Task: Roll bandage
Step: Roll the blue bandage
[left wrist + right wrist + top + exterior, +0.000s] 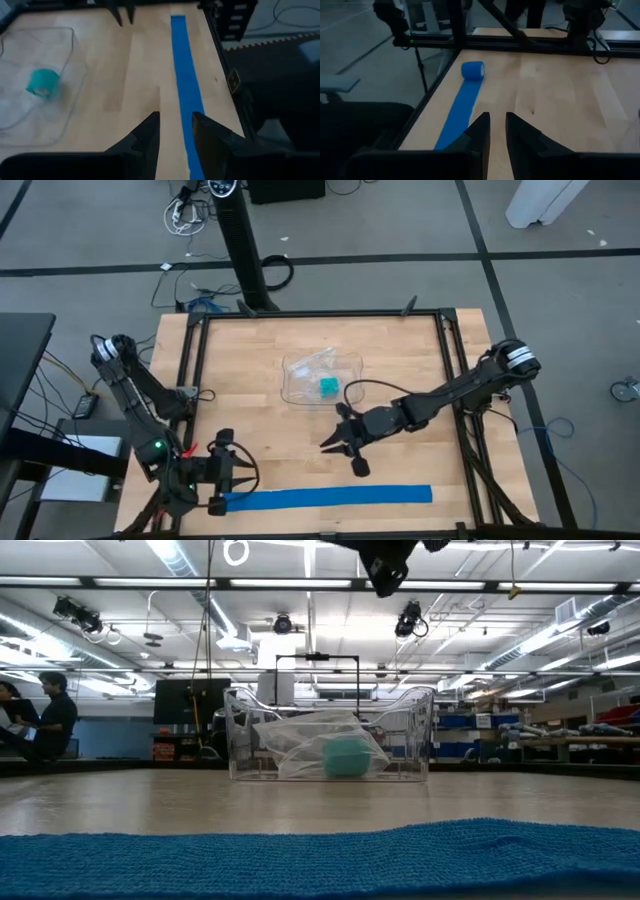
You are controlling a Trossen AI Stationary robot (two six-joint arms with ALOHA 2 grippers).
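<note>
The bandage (330, 497) lies flat along the bottom edge of the high view, a long narrow bright-blue strip whose long axis runs left to right across the frame; in the right wrist view its far end is already wound into a small compact roll (472, 70), and that end sits at the lower left of the high view, right by the left gripper (222, 475). That gripper hovers just above the strip's left end with its 2 fingers parted and nothing between them, so the left arm is clearly the nearer one and the roll would have to travel rightward along the strip. The right gripper (345, 445) hangs at centre frame, above the strip's middle and apart from it, fingers slightly spread and holding nothing. The fabric looks soft and knitted, its nap plain in the low view, so it will likely slip or bunch unless pressed evenly. Further up the pale wooden table (250, 380) stands a clear plastic tray (300, 390) holding crumpled clear film and a small teal block (328, 386), well apart from the strip
</note>
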